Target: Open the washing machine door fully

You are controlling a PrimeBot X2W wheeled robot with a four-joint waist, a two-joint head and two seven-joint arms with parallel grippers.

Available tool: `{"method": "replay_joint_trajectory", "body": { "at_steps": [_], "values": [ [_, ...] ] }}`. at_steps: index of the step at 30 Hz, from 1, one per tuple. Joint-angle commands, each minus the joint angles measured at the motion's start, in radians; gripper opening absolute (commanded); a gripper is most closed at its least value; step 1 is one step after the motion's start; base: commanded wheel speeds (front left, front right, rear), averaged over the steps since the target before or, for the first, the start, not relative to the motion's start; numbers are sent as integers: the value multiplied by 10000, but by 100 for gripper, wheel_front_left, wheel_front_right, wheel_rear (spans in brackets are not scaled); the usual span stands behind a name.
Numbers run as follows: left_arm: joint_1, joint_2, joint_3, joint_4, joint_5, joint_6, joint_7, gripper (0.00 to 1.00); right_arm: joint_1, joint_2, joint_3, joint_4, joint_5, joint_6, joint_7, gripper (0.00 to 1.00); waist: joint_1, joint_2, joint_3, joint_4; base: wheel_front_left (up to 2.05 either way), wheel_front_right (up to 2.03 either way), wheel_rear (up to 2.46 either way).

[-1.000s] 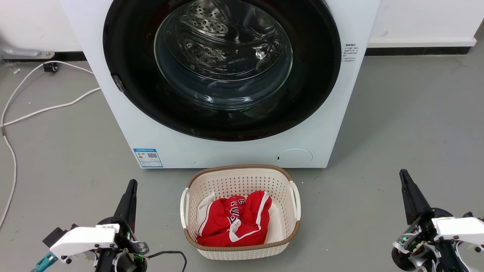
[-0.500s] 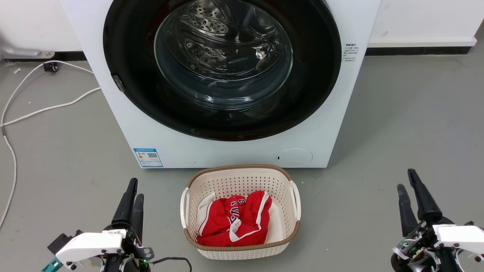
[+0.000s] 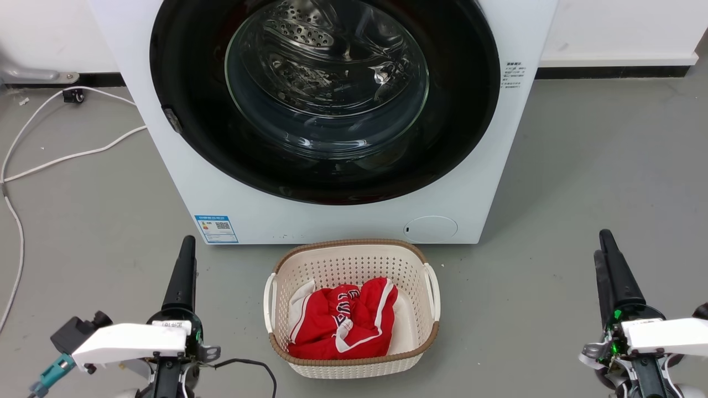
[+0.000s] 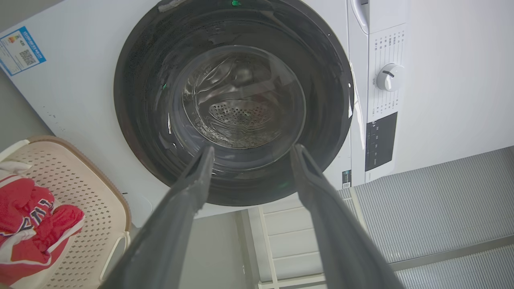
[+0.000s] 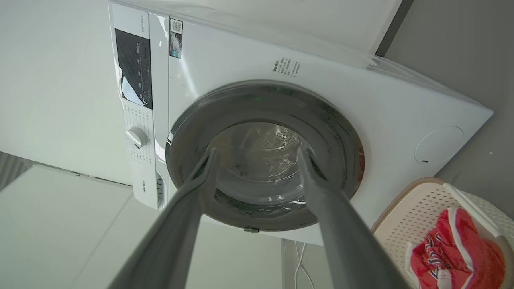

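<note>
While washing machine door [image 3: 326,99] sits shut | left fingers [image 3: 182,276], right fingers [image 3: 617,271]: parted, aimed doorward

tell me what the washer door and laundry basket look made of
Washing machine door: glossy black plastic or glass ring, judging by reflections, with a clear glass bowl. Laundry basket: cream perforated plastic, likely; its brown rim looks woven.

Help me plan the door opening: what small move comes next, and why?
Probably raise the left gripper toward the small tab on the left rim of the washing machine door: the door sits shut, and that gripper, open and low, is nearer.
</note>
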Motion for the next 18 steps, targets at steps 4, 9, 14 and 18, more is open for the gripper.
{"method": "replay_joint_trajectory", "body": {
  "at_steps": [4, 9, 14, 18],
  "values": [
    [-321, 60, -20, -586, 1242, -17, -240, 100, -124, -9, 114, -570, -1818, 1, -239, 100, 0, 0, 12, 7, 0, 0, 0],
    [-334, 58, -58, -880, 2429, -19, -422, 100, -50, -1, 281, -848, -3539, 1, -425, 100, 0, 0, 22, 8, 0, 0, 0],
    [-286, 82, -101, -1081, 3636, -21, -597, 100, 26, 7, 378, -1007, -4940, 1, -597, 100, 0, 0, 33, 2, 0, 0, 0],
    [-230, 136, -136, -1214, 4563, -22, -731, 100, 69, 14, 430, -1150, -5899, 1, -727, 100, 0, 0, 39, 2, 0, 0, 0]
  ]
}}
